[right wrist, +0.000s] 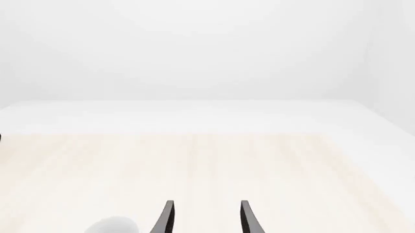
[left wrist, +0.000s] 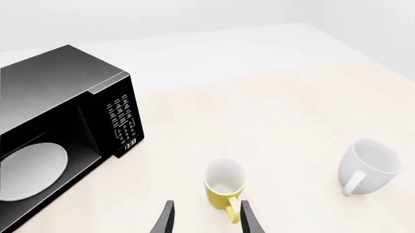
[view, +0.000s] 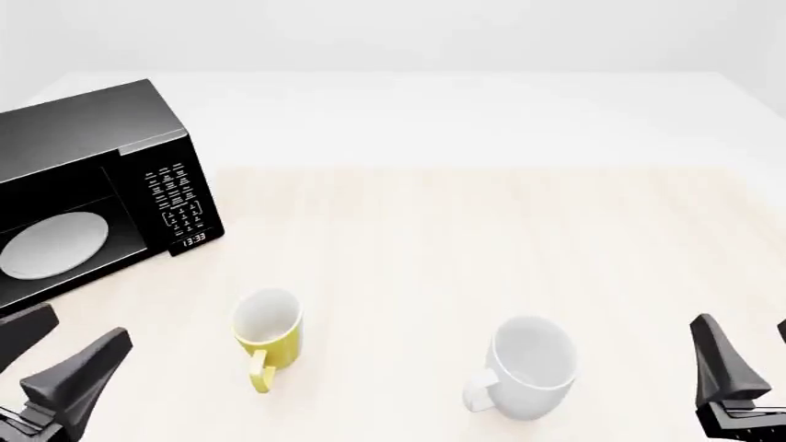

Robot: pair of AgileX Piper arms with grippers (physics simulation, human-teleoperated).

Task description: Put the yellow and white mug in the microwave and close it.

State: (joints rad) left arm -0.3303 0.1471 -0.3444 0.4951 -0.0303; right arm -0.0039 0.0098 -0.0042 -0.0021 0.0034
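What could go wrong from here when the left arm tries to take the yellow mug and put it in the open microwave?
1. The yellow and white mug points its handle toward the left gripper, so the open fingers might catch only the handle and tip the mug over.
2. The microwave cavity looks low, so the mug or gripper could hit its frame near the keypad on the way in.
3. The white mug stands well off to the right and could be picked by mistake.
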